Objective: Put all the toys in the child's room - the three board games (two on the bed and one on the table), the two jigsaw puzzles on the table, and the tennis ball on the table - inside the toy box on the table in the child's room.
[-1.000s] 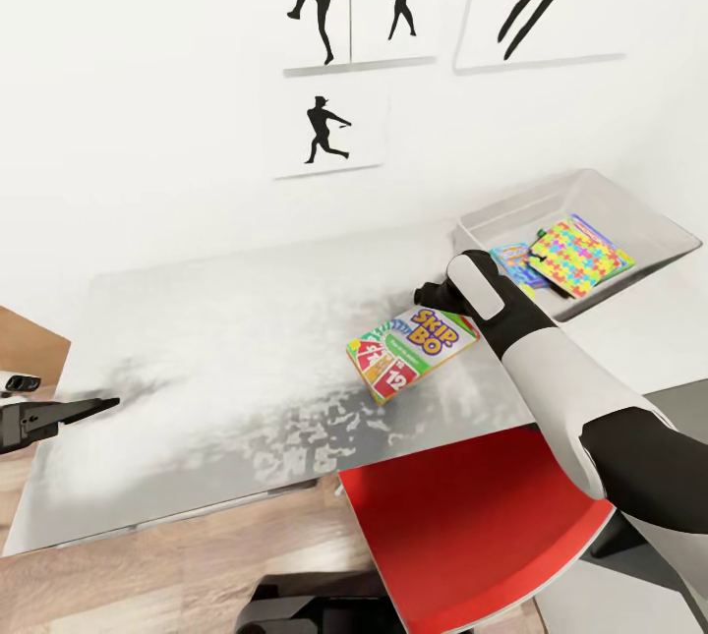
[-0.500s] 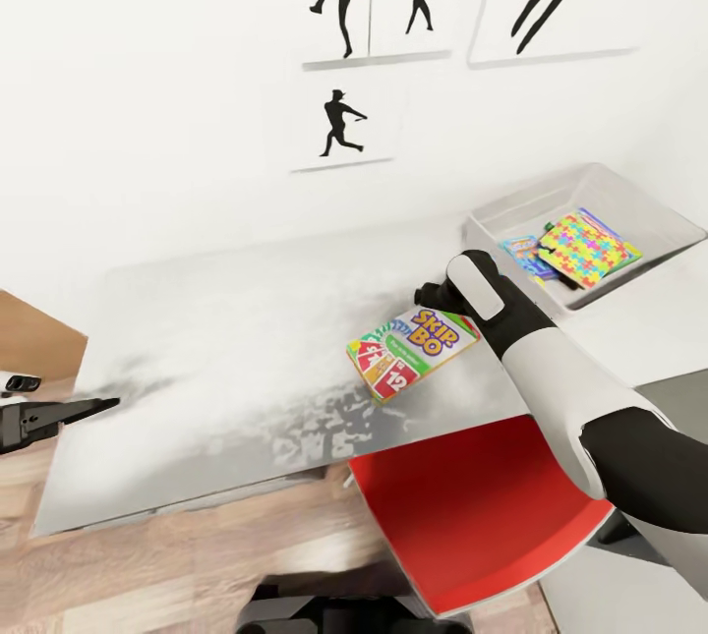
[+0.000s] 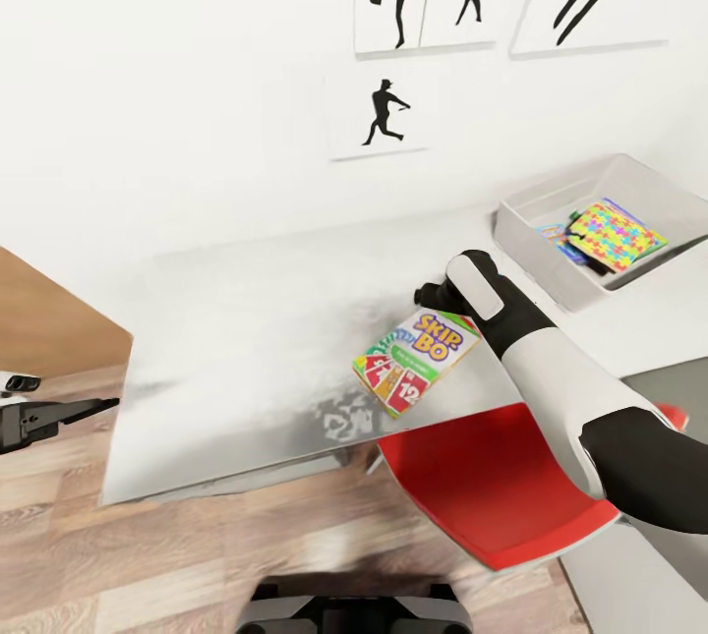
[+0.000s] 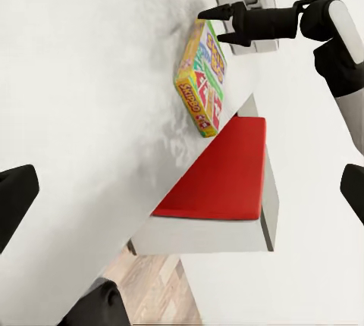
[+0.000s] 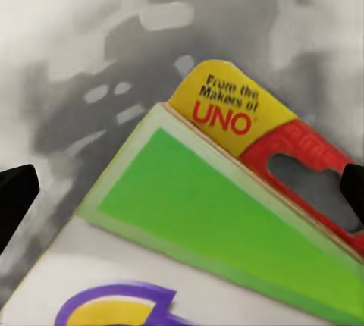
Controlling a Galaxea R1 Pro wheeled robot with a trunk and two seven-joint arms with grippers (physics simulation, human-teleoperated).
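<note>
Right gripper [image 4: 227, 24] pinches one Skip-Bo box [image 3: 417, 363] above the worktop [image 3: 246, 319]; far right, toy box [image 3: 551, 260] holds one multicoloured puzzle [image 3: 616, 235]. Left jaws spread.

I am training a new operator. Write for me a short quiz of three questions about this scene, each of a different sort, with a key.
1. True or false: the Skip-Bo box already lies inside the toy box.
2. Which gripper holds the Skip-Bo box? A) left gripper B) right gripper
3. Fill in: the bright multicoloured thing in the toy box is a jigsaw ______.

Key:
1. False; it is held over the table, apart from the toy box.
2. B.
3. Puzzle.
</note>
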